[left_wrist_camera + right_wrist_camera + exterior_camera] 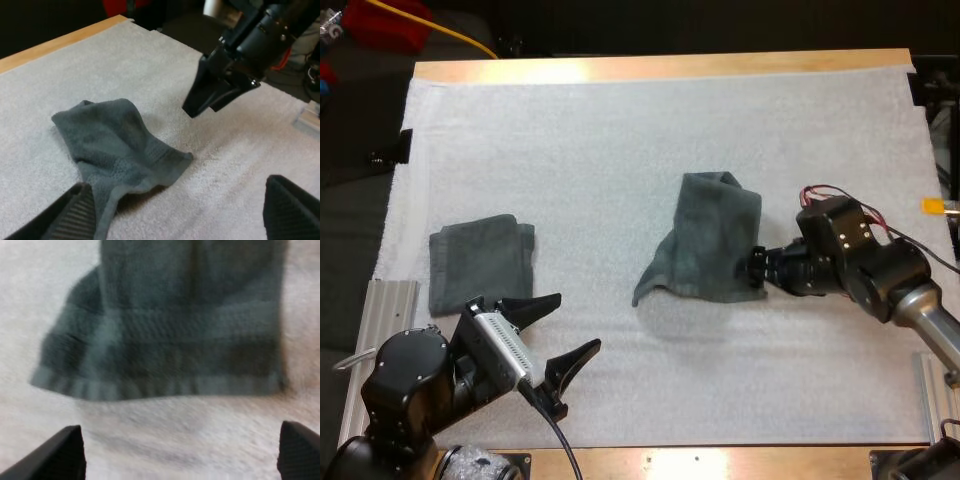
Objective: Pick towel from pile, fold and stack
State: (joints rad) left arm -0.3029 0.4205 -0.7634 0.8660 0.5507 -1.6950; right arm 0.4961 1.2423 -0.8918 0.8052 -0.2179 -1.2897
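Where our right gripper [182, 432] stands: fingers apart and clear of any cloth, just off the hemmed edge of the loose towel [185, 340]; it grips nothing.
Left gripper [578, 322]: fingers spread wide with nothing between them, over the near side of the mat, just beside the folded towel.
Loose towel [705, 240]: it lies rumpled near the middle of the white mat [620, 150], one part humped up and one corner trailing toward our left arm; it is neither flat nor folded.
Folded towel [480, 262]: a flat, tidy rectangle at the left of the mat, well apart from the loose one; we cannot tell how many layers it has.
Done, as we judge: one towel is folded and set down, so the stack is begun.
Left, as we judge: we have to grasp the loose towel, spread it flat, fold it and carry it onto the folded towel; none of that has started.
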